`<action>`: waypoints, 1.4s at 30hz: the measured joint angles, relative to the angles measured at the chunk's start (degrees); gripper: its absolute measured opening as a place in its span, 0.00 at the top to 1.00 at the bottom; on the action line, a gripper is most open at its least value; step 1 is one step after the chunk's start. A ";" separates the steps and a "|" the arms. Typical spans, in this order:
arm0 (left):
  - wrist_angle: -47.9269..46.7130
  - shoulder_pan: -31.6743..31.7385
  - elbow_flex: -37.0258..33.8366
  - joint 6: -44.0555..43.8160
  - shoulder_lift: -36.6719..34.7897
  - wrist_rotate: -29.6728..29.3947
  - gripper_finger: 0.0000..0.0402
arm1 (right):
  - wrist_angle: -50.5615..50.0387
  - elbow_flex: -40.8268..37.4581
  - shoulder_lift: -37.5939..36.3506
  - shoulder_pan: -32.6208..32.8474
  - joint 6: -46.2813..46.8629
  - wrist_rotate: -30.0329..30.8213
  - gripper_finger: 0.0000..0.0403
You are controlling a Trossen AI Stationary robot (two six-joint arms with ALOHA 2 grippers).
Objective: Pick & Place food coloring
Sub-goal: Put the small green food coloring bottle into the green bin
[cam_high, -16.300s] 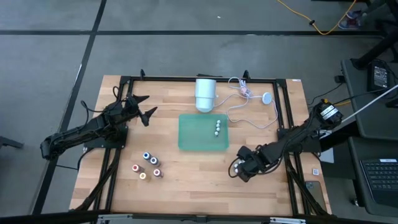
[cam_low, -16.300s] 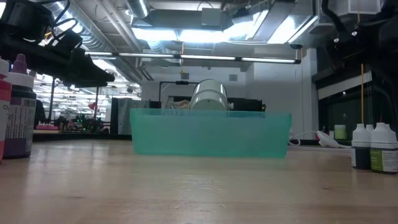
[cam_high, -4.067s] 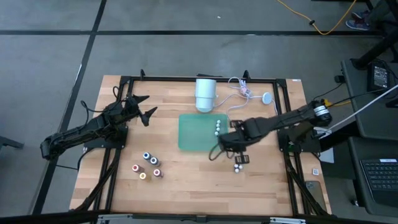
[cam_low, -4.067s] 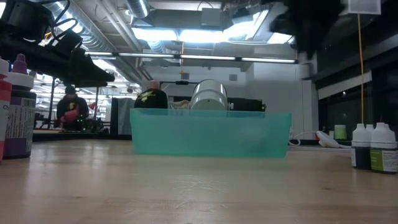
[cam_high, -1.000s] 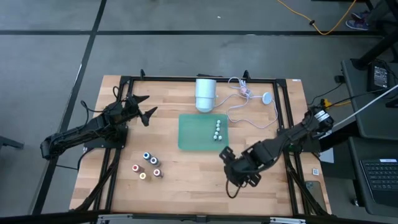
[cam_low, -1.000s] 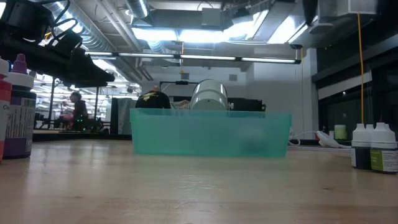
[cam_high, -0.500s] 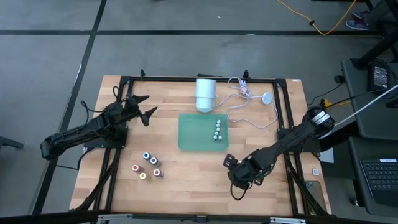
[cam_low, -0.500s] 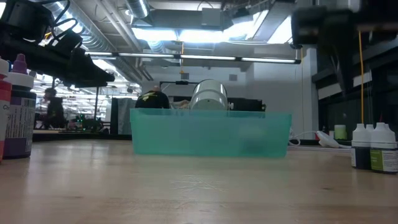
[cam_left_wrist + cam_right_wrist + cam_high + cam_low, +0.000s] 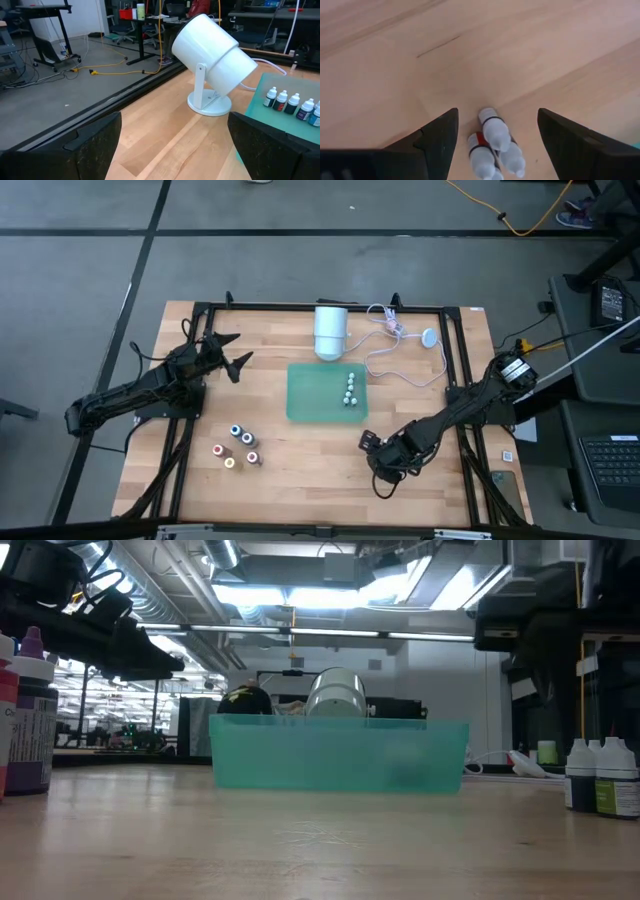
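Four tiny white-capped food coloring bottles (image 9: 492, 142) stand upright in a cluster on the wooden table, near its front right; they also show in the low view (image 9: 603, 776). My right gripper (image 9: 495, 150) hangs over them, open, with one finger on each side and touching none; in the high view (image 9: 384, 459) it hides them. Several more bottles (image 9: 350, 389) stand in the green tray (image 9: 310, 395). Several colour-capped bottles (image 9: 238, 446) stand at the front left. My left gripper (image 9: 230, 352) waits open at the table's left.
A white cylinder lamp (image 9: 330, 330) on a foot stands behind the tray, with a white cable (image 9: 395, 350) looping toward the right. Black frame rails (image 9: 455, 390) run along the table's sides. Bare wood lies between the tray and the front edge.
My right gripper has moved over the four bottles at the front right and drawn a little toward the table's near edge, staying open. Two more bottles are now in the tray.
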 joint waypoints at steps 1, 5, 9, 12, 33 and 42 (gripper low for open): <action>0.00 0.00 0.02 0.00 0.00 0.00 0.10 | 0.33 0.00 0.22 -0.29 0.00 0.01 0.33; 0.00 0.01 0.00 0.00 0.00 0.00 0.10 | 0.88 0.00 1.54 -1.39 -1.17 0.04 0.33; 0.00 0.00 0.02 0.00 0.02 0.00 0.10 | 0.77 0.00 2.19 -1.73 -2.58 0.16 0.33; 0.00 0.01 0.00 0.00 0.00 0.00 0.10 | 0.78 0.00 2.18 -1.75 -2.58 0.15 0.33; 0.00 0.01 0.00 0.00 0.00 0.00 0.10 | -1.12 0.00 2.18 -1.75 -2.40 0.06 0.69; 0.00 0.01 0.01 0.00 0.00 0.00 0.10 | -1.73 0.58 2.18 -1.75 -0.45 0.04 0.82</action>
